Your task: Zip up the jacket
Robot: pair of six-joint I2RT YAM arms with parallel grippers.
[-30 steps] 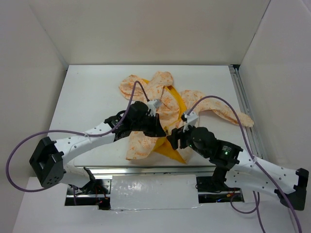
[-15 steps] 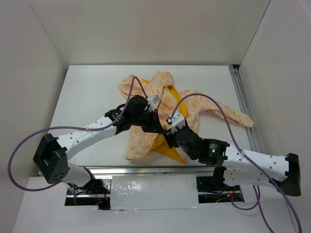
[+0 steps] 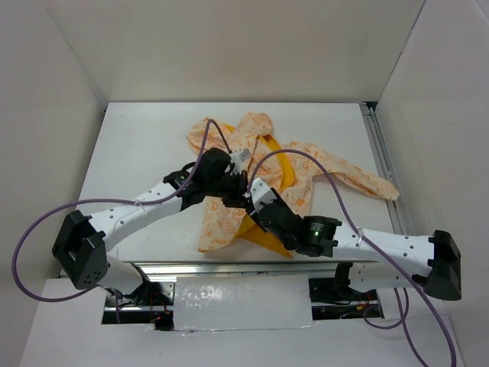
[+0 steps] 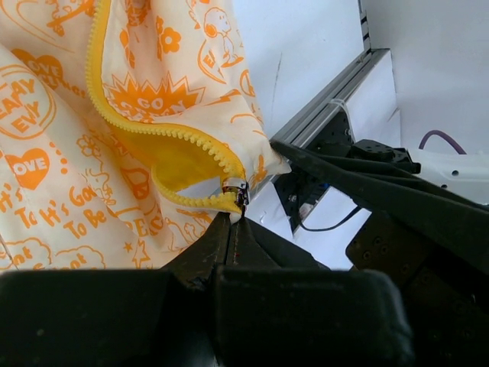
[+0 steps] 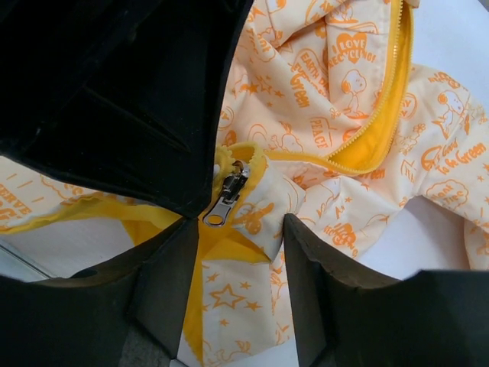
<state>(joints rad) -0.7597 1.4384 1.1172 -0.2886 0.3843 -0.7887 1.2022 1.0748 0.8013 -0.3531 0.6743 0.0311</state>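
Note:
The jacket (image 3: 250, 131) lies crumpled mid-table, cream with orange print, its yellow lining (image 3: 280, 162) showing. My left gripper (image 3: 231, 186) is shut on the jacket's yellow zipper end (image 4: 226, 201), right below the silver slider (image 4: 238, 186). The open zipper teeth (image 4: 145, 129) curve away up and left. My right gripper (image 5: 238, 223) is open just beside it. Its fingers (image 5: 164, 279) straddle the hem corner (image 5: 263, 210) without touching it, and the silver pull tab (image 5: 220, 208) hangs at the left finger's tip. In the top view the right gripper (image 3: 256, 201) nearly meets the left one.
A sleeve (image 3: 359, 179) stretches right toward the metal rail (image 3: 382, 164) along the table's right side. Another rail (image 3: 229, 267) runs along the front edge. Purple cables (image 3: 306, 157) loop above both arms. White walls enclose the table (image 3: 137, 145).
The right gripper has turned but barely shifted beside the left one, and its jaws have narrowed. The left gripper has shifted slightly and stays shut on the zipper end.

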